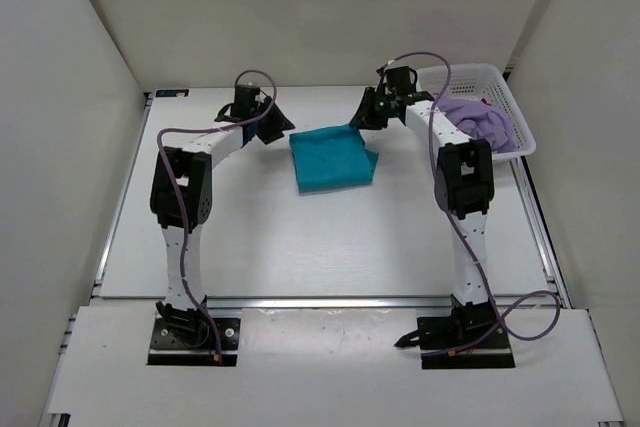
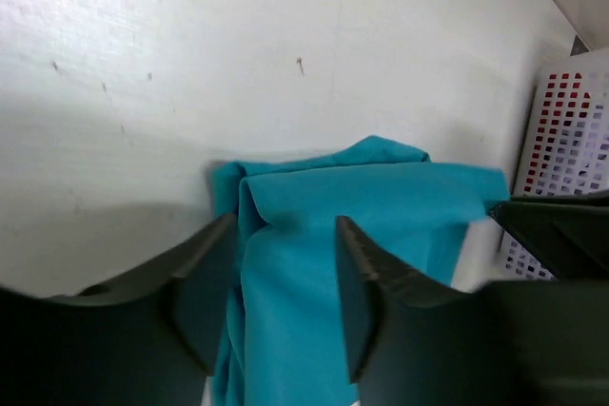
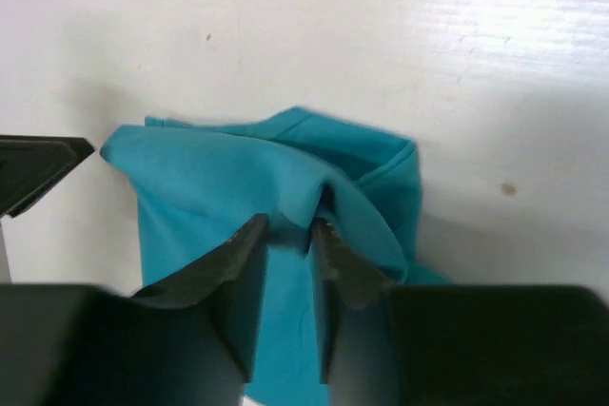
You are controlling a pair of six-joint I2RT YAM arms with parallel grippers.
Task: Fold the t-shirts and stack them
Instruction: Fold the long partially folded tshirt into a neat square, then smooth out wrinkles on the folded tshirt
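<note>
The teal shirt (image 1: 333, 159) lies folded into a rough rectangle in the middle of the desk (image 1: 300, 247), between the two arms. The left fingers (image 2: 205, 282) stand apart at the shirt's left edge, with the teal cloth lying beyond their tips and nothing between them. The right fingers (image 3: 243, 273) are nearly closed at the right edge, letting go of a raised pucker of the same shirt. At the far right of the desk sits a white mesh basket (image 1: 470, 75) with the lavender shirt (image 1: 482, 122) bunched inside it. Red shows through the mesh in the left wrist view.
</note>
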